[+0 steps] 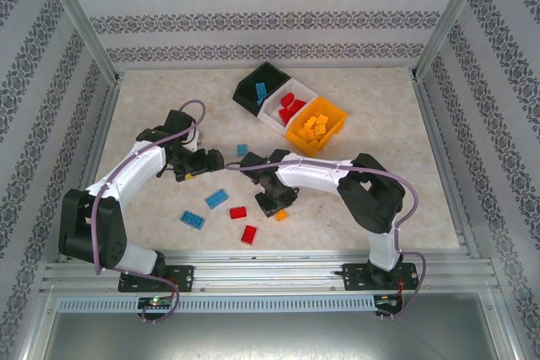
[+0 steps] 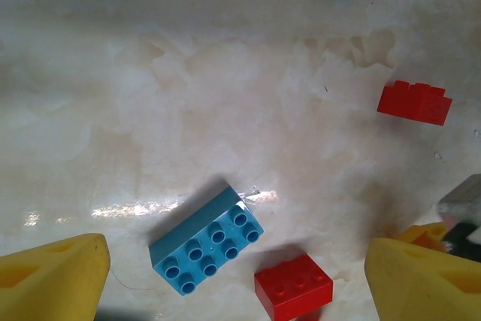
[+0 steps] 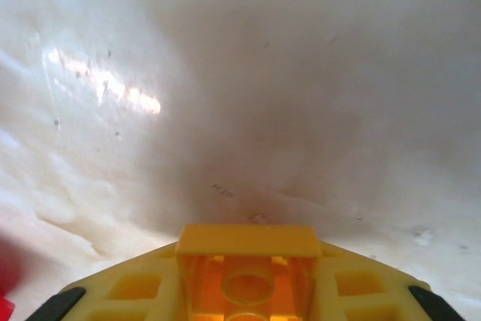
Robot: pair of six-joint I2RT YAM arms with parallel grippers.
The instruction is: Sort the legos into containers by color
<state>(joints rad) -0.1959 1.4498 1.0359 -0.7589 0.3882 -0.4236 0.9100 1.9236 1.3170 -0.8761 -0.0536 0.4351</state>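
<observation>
Marble-look table [image 1: 422, 177], right arm low on an orange pick
Risk I saw: orange brick [image 3: 248, 240] looked shallow in the right gripper [image 3: 248, 283], which was clamped on it; a fast swing to the orange bin [image 1: 304, 145] could shake it loose. Left gripper [image 1: 205, 161] gaped wide above a blue brick [image 2: 207, 242], touching nothing

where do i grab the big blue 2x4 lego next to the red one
Pinch the blue 2x4 lego across its two long side walls, coming straight down. It lies flat, studs up, turned diagonally, so rotate the grip to match. The red lego crowds one corner; grip away from it.
</observation>
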